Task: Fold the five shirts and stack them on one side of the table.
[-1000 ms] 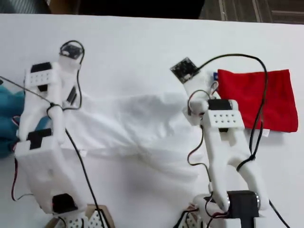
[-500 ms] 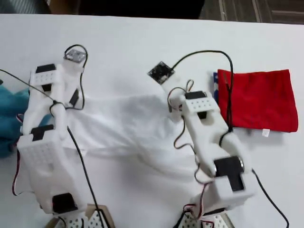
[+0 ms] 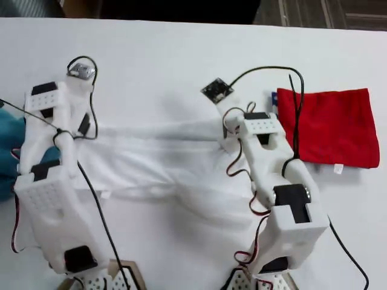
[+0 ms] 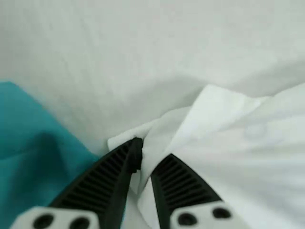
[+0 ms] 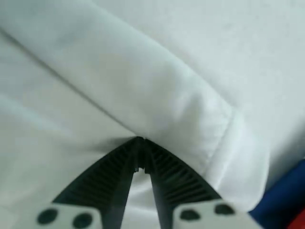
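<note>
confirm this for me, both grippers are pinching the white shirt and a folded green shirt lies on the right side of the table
Not quite. The folded shirt on the right side of the table is red, not green, as the high view shows. The rest is right: the left gripper and the right gripper are each shut on the white shirt.

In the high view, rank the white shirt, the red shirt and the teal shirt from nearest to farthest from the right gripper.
1. white shirt: pinched in the right gripper, spread across the middle.
2. red shirt: folded, close by on the right side.
3. teal shirt: at the far left edge, beyond the whole white shirt.
</note>
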Tool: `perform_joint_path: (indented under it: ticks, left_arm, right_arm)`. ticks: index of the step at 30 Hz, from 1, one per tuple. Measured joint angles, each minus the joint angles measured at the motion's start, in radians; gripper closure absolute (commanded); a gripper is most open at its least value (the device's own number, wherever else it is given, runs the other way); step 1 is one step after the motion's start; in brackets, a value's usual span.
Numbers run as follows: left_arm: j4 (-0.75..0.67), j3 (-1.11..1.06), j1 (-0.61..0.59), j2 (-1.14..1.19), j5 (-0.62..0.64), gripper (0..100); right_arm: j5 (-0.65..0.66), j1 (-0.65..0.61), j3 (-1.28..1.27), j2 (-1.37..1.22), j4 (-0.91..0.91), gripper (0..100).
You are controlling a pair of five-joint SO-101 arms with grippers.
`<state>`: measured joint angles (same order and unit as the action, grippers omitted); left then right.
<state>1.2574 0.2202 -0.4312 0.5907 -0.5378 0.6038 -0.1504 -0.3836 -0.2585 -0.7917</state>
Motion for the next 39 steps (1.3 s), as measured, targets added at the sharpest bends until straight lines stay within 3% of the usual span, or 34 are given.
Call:
perform_joint_path:
  ticks: [9, 15, 29, 39]
  left_arm:
    - [0.031, 0.192, -0.002, 0.003, 0.109, 97]
    - [0.104, 0.334, 0.002, 0.003, 0.112, 84]
    - [0.144, 0.471, -0.005, 0.032, 0.094, 85]
    - [0.199, 0.654, 0.095, 0.037, 0.104, 85]
  right_arm:
    - [0.0, 0.028, 0.002, 0.0, -0.006, 97.8]
    - [-0.002, 0.028, 0.005, 0.0, -0.008, 97.8]
    - [-0.002, 0.04, 0.011, -0.002, -0.02, 97.8]
    - [0.003, 0.052, 0.063, -0.003, -0.068, 97.8]
